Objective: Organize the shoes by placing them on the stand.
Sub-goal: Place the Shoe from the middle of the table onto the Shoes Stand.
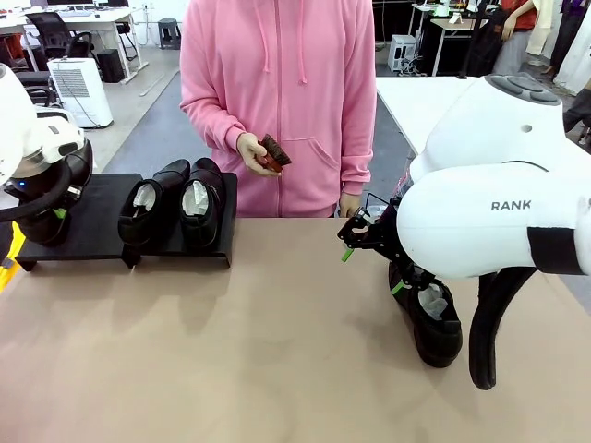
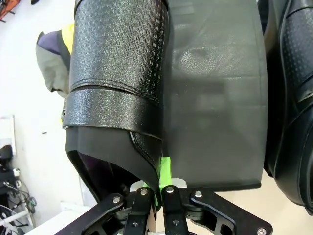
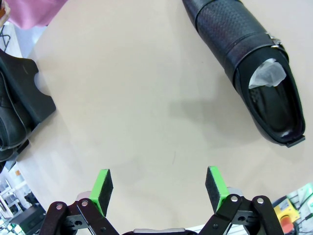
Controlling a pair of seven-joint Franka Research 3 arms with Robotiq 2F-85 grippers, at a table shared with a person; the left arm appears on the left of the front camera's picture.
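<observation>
Two shoes on stand, frame left. Left gripper clamps third shoe, probably over stand. Right gripper spread, empty; fourth shoe on table, upper right.

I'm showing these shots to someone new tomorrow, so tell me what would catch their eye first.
Probably the person in a pink hoodie at the table's far side, holding a small brown brush. Next, two glossy black shoes sit side by side on the right part of the low black stand at the left, where the left pincer is shut on a third shoe's heel edge. At the right, the open right pincer hovers near a fourth shoe on the bare tabletop.
</observation>
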